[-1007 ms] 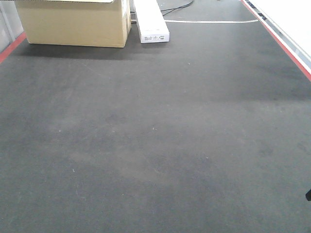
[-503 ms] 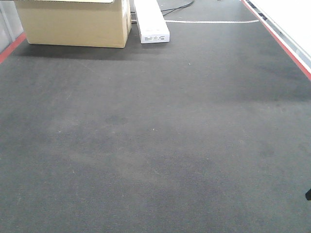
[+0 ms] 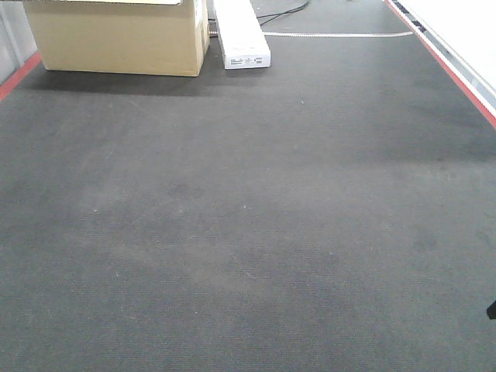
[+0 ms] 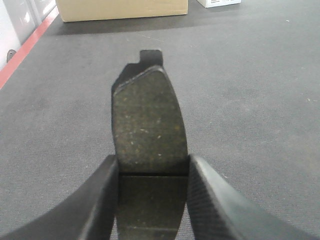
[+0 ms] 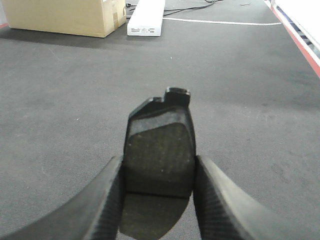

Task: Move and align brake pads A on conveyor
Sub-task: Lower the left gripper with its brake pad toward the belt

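In the left wrist view, a flat, dark grey, slightly curved oblong brake pad [image 4: 147,120] with a thin groove across its middle is gripped by the left tool [image 4: 152,167], whose black ribbed fingers [image 4: 100,195] are clenched on its two long edges. This pad fills the centre of the frame, its notched end pointing toward the top, with the wide, charcoal-black, felt-like conveyor belt [image 4: 260,100] seen behind it. In the right wrist view, a second brake pad [image 5: 160,145], likewise dark grey and notched at its far end, is clamped in the same way by the right tool [image 5: 159,165], low in the centre of the frame. Neither pad touches the belt. In the front view, the belt is bordered by red edge strips [image 3: 15,77] at the upper left and upper right. A tan cardboard box [image 3: 116,39] is seen at the upper left, a long white carton [image 3: 240,35] just beside it, and a thin white cord [image 3: 333,34] is laid along the top.
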